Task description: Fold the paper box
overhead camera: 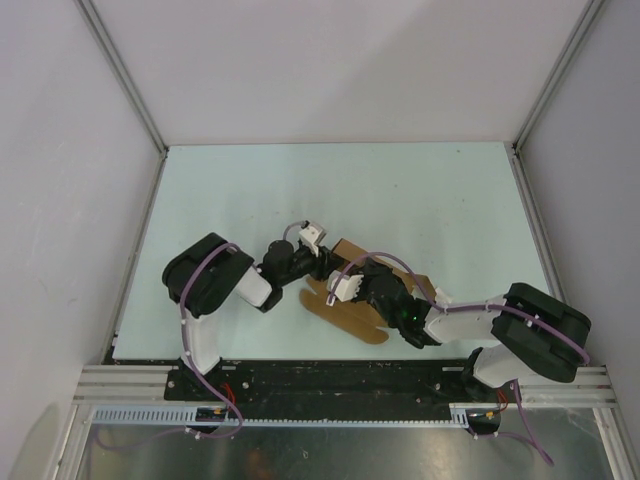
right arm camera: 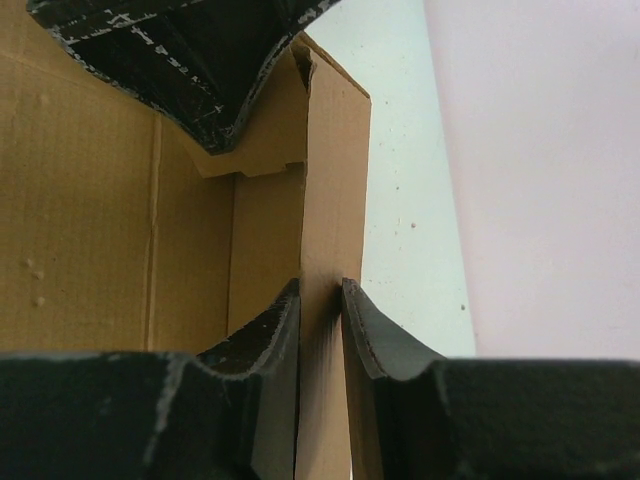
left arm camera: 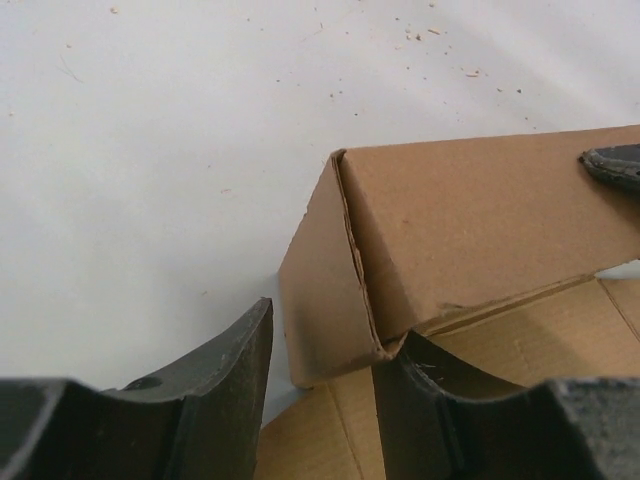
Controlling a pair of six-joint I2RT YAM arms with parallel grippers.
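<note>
The paper box (overhead camera: 350, 248) is brown cardboard, half raised at the table's front middle, with a rounded flap (overhead camera: 345, 316) lying flat toward me. In the left wrist view its upright corner (left arm camera: 330, 290) stands between my left gripper's (left arm camera: 333, 325) fingers. The right finger (left arm camera: 450, 410) touches the fold, the left finger (left arm camera: 220, 390) stands off with a gap, so the gripper is open. My right gripper (right arm camera: 320, 290) is shut on a thin upright wall (right arm camera: 335, 180) of the box, seen edge-on. The left arm's finger (right arm camera: 200, 60) shows at the top of the right wrist view.
The pale table (overhead camera: 400, 190) stretches behind the box, with white walls on three sides and metal corner posts (overhead camera: 120, 70). A black and metal rail (overhead camera: 340, 385) carrying both arm bases runs along the near edge.
</note>
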